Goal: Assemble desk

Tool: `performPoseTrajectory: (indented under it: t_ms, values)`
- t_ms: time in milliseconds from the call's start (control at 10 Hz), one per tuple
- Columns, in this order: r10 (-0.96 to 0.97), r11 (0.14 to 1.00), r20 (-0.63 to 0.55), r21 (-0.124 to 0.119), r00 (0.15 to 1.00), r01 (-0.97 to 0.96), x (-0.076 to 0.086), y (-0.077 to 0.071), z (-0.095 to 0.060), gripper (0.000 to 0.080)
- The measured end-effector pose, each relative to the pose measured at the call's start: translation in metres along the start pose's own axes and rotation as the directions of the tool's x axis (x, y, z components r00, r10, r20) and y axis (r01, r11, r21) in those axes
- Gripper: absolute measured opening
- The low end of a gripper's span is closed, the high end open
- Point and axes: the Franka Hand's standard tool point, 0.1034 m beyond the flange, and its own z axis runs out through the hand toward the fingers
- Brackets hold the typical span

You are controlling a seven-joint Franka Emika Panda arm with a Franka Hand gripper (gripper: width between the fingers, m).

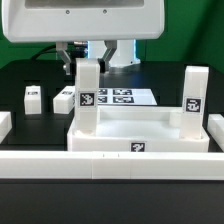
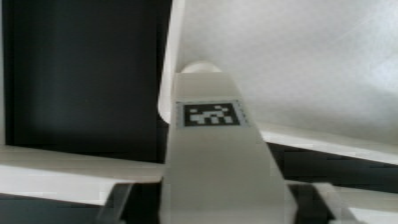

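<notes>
The white desk tabletop lies as a shallow tray in the middle of the table. Two legs stand upright in its near corners, one on the exterior view's left and one on its right. My gripper is over the top of the left leg. In the wrist view the gripper has its jaws on either side of this tagged leg, shut on it, with the tabletop beneath. Two more legs lie loose on the black table at the left.
The marker board lies flat behind the tabletop. White border rails run along the front and at both sides. The robot's white base fills the back.
</notes>
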Motion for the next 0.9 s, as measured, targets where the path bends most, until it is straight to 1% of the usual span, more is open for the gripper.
performPoseTrajectory:
  t_ms: [400, 600, 700, 800, 900]
  values:
    - [0.041, 0.999, 0.000, 0.000, 0.999, -0.041, 0.0003, -0.0008, -0.0001, 0.0290]
    - [0.172, 0.985, 0.000, 0.000, 0.985, -0.172, 0.0005, -0.0017, 0.0000, 0.0290]
    - [0.233, 0.972, -0.002, 0.007, 0.972, -0.233, 0.0006, -0.0019, 0.0001, 0.0290]
    - [0.359, 0.933, -0.009, 0.033, 0.933, -0.359, 0.0001, -0.0014, 0.0006, 0.0290]
    - [0.424, 0.905, -0.017, 0.047, 0.905, -0.423, 0.0000, -0.0007, 0.0008, 0.0290]
